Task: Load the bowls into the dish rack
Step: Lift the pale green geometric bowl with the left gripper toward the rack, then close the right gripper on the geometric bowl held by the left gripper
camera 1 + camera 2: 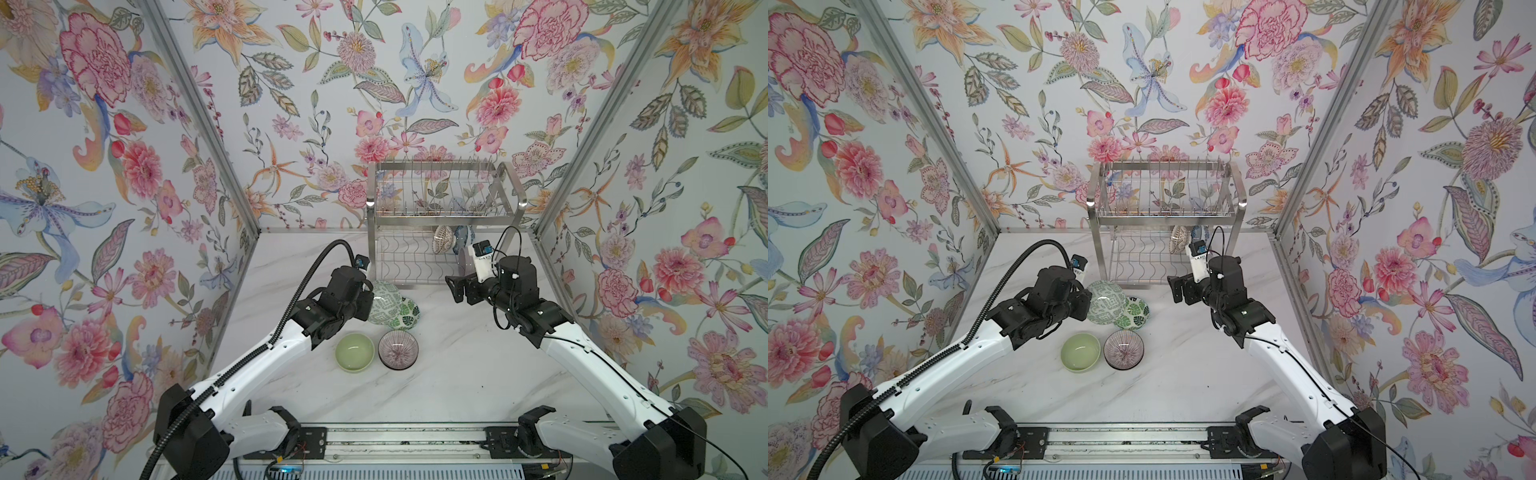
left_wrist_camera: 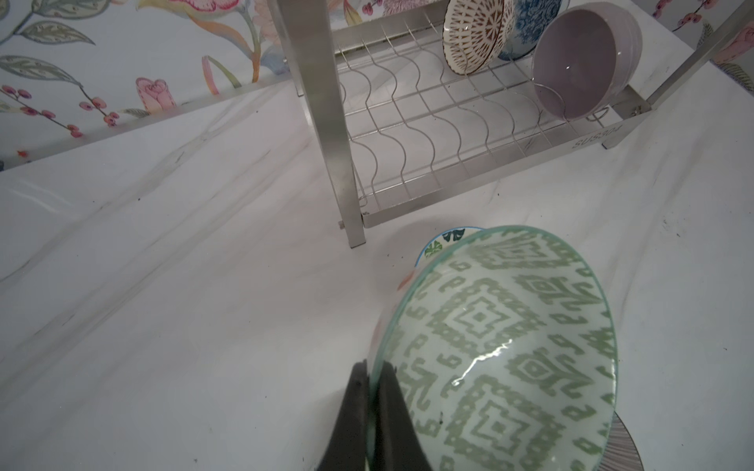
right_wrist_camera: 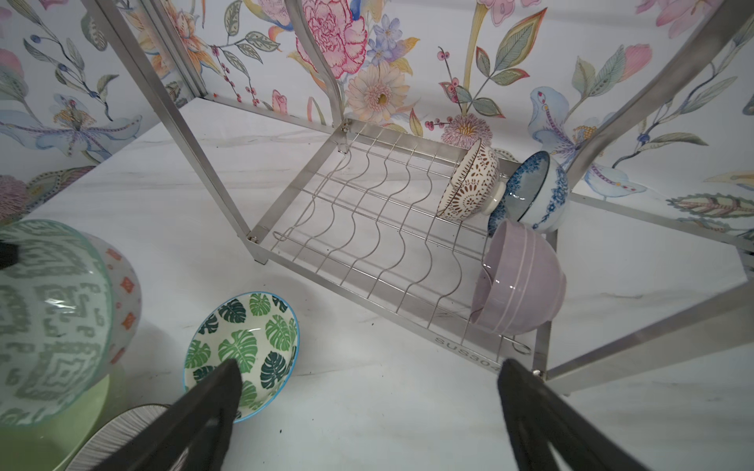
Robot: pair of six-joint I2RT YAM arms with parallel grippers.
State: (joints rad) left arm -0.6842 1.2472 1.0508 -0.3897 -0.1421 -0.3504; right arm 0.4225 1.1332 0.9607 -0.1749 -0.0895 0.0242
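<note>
My left gripper [image 2: 373, 367] is shut on the rim of the grey-green geometric bowl [image 2: 510, 346] [image 1: 384, 305], which is held tilted in front of the dish rack [image 1: 371, 232] [image 3: 196, 142]. Beside it on the table lies the green leaf bowl [image 1: 409, 313] [image 3: 245, 346]. The pale green bowl [image 1: 354, 352] and the purple-lined bowl [image 1: 397, 349] sit nearer the front. On the rack's lower shelf, at its right end, stand the white lattice bowl [image 3: 469, 183], the blue floral bowl [image 3: 538, 191] and the lilac bowl [image 3: 518, 281]. My right gripper [image 3: 369, 369] [image 1: 455, 286] hangs open and empty before the rack.
The rack's upper tier [image 1: 436, 195] holds nothing that I can see. Floral walls [image 1: 124, 208] close in the white marble table [image 1: 457, 374] on three sides. The left part of the lower wavy shelf [image 2: 408, 130] is bare.
</note>
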